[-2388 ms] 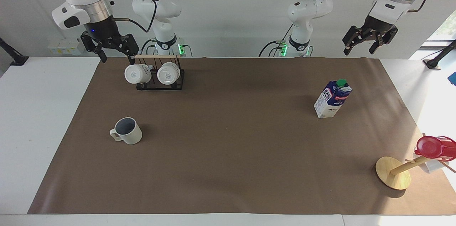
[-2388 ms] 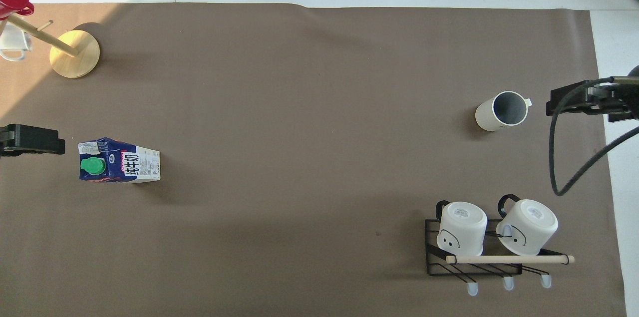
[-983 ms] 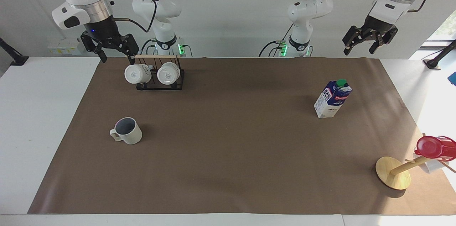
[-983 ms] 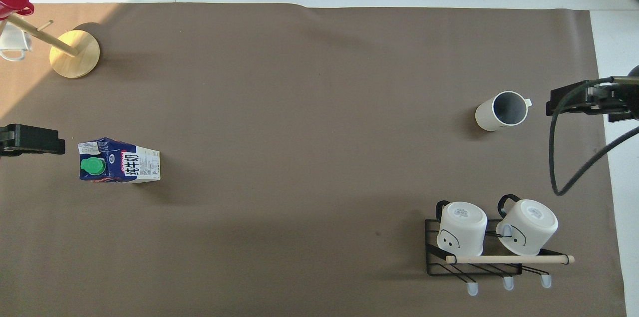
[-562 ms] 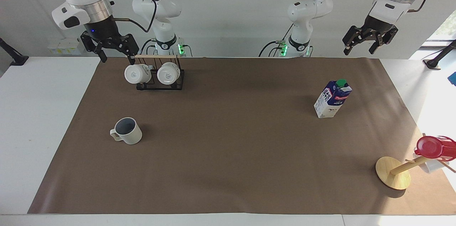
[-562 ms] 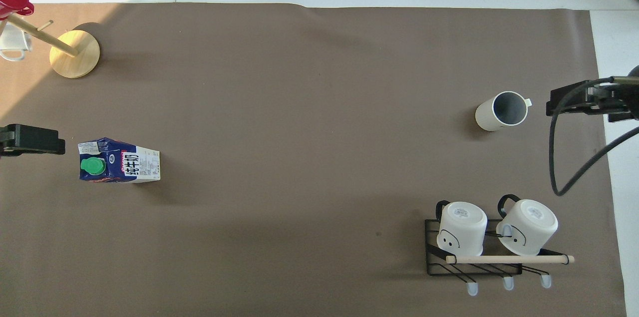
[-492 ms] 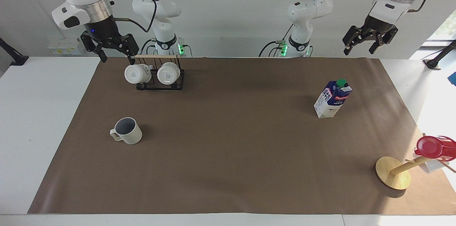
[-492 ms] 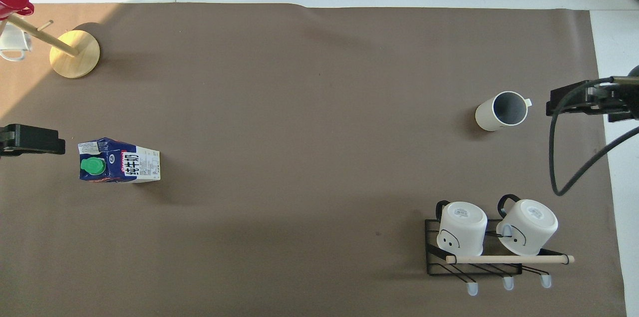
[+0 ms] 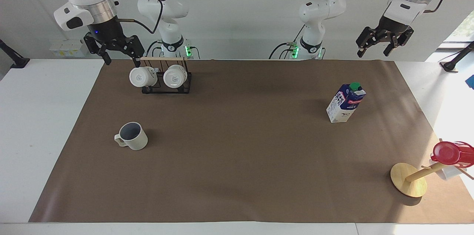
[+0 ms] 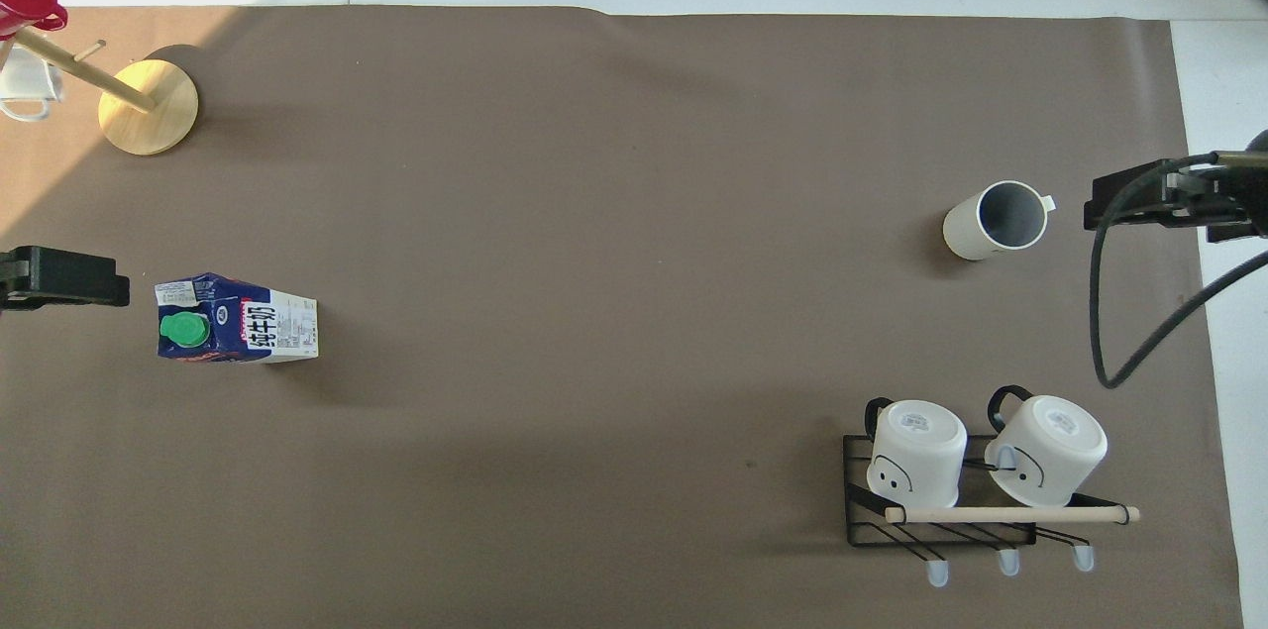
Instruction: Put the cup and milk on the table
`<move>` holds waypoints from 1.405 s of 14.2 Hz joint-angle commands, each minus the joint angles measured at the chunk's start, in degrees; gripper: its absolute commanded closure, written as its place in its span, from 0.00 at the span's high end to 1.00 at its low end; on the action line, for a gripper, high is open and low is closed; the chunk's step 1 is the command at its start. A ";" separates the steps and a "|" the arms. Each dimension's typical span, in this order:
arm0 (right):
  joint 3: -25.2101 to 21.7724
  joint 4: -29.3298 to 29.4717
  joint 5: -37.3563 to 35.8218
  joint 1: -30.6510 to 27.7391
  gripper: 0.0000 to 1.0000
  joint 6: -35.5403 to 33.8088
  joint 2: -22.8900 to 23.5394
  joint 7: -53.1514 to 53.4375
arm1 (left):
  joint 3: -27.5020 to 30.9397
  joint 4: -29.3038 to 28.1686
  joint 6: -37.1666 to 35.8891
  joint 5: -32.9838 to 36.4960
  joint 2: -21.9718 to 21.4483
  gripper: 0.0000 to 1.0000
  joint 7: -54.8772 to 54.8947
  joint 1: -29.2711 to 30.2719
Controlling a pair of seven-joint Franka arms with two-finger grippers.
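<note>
Cup (image 9: 132,136) stands lower left, milk (image 9: 346,102) upright at right on table (image 9: 44,116); both raised grippers, left gripper (image 9: 383,47) and right gripper (image 9: 119,56), spread wide, empty.

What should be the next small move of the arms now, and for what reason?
Probably a new grasp: I would reach the right gripper down to the cup and leave the left arm parked. The cup stands upright on the table toward the right arm's end, the milk stands upright toward the left arm's end, and the left end effector and right end effector hang open, raised, holding nothing.
</note>
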 commanded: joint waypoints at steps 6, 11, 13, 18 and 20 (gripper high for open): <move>-0.63 -0.48 0.35 -0.35 1.00 0.15 -0.53 -1.81 | -0.32 0.80 -1.13 0.58 0.01 1.00 -0.46 0.51; -0.64 -2.14 -0.62 -0.79 1.00 5.85 3.24 -2.16 | -0.32 0.80 -1.13 0.58 0.01 1.00 -0.46 0.51; -0.55 -4.51 -0.62 -0.79 1.00 9.71 4.65 -2.25 | -0.32 0.80 -1.13 0.58 0.01 1.00 -0.46 0.51; -0.64 -11.72 -0.71 -0.79 1.00 20.44 8.51 -3.48 | -0.32 0.80 -1.13 0.58 0.01 1.00 -0.46 0.51; -0.64 -14.18 -0.79 -0.88 1.00 24.74 9.75 -3.57 | -0.32 0.80 -1.13 0.58 0.01 1.00 -0.46 0.51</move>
